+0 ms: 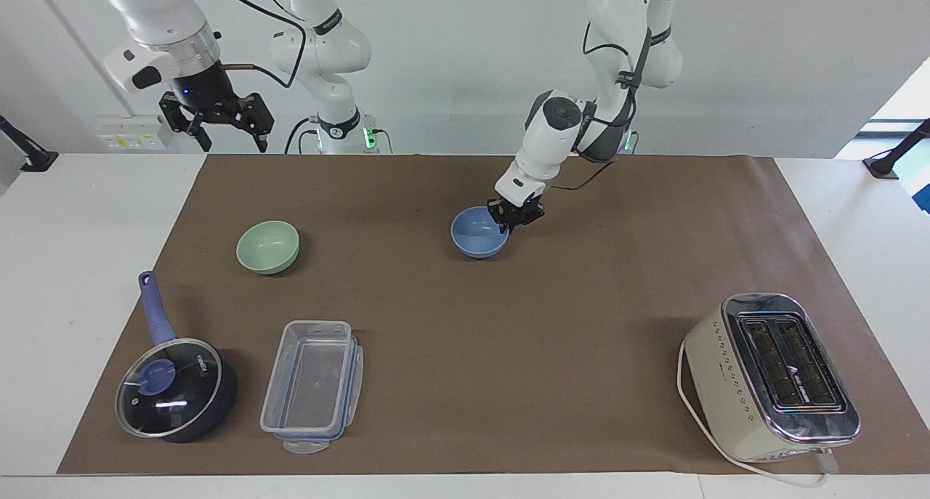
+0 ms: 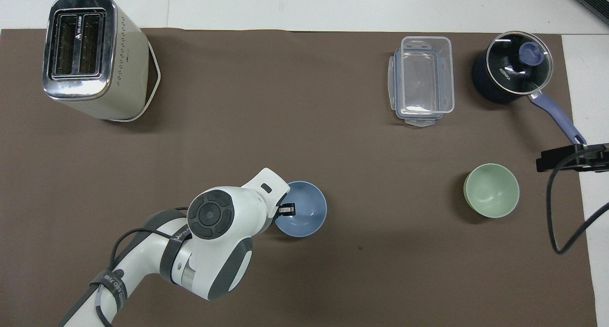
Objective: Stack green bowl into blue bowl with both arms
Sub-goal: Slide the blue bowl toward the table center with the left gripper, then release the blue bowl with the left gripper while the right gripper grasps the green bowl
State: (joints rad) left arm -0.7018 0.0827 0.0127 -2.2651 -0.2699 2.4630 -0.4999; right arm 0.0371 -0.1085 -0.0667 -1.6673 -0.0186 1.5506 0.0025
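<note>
The blue bowl (image 1: pixel 476 236) is at the middle of the brown mat (image 1: pixel 465 383); it also shows in the overhead view (image 2: pixel 304 213). My left gripper (image 1: pixel 514 216) is opening on the bowl's rim at the side toward the left arm's end, with one finger inside the bowl (image 2: pixel 287 209). The bowl rests on the mat. The green bowl (image 1: pixel 267 246) stands alone toward the right arm's end (image 2: pixel 491 190). My right gripper (image 1: pixel 218 115) hangs open and empty in the air over the table's edge by the robots; its tip shows in the overhead view (image 2: pixel 559 159).
A toaster (image 1: pixel 770 375) stands far from the robots at the left arm's end. A clear lidded container (image 1: pixel 312 383) and a dark blue saucepan with glass lid (image 1: pixel 174 386) stand farther from the robots than the green bowl.
</note>
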